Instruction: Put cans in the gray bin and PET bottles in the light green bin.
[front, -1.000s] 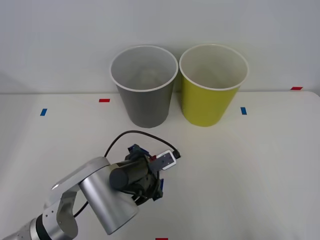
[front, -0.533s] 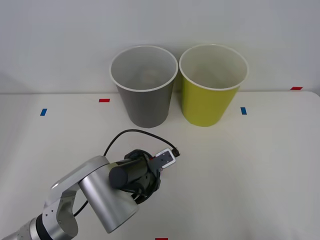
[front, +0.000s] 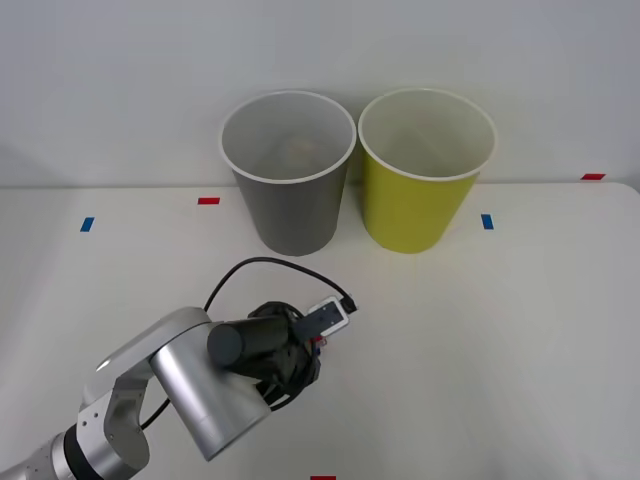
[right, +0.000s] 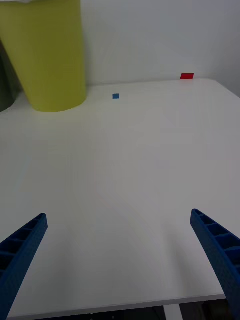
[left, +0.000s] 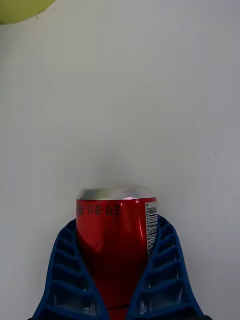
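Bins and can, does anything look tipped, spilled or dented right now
Nothing stands out. The gray bin and the light green bin stand upright side by side on the table. The red can looks undented, clamped in the left gripper. The right gripper waits open.

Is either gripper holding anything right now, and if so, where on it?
The left gripper is shut on the red can, its blue fingers pressing the can's opposite sides. The right gripper is open, holding nothing.

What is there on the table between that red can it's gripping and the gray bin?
Nothing visible. The left gripper is shut on the red can near the table's front, and only bare white tabletop lies between it and the gray bin.
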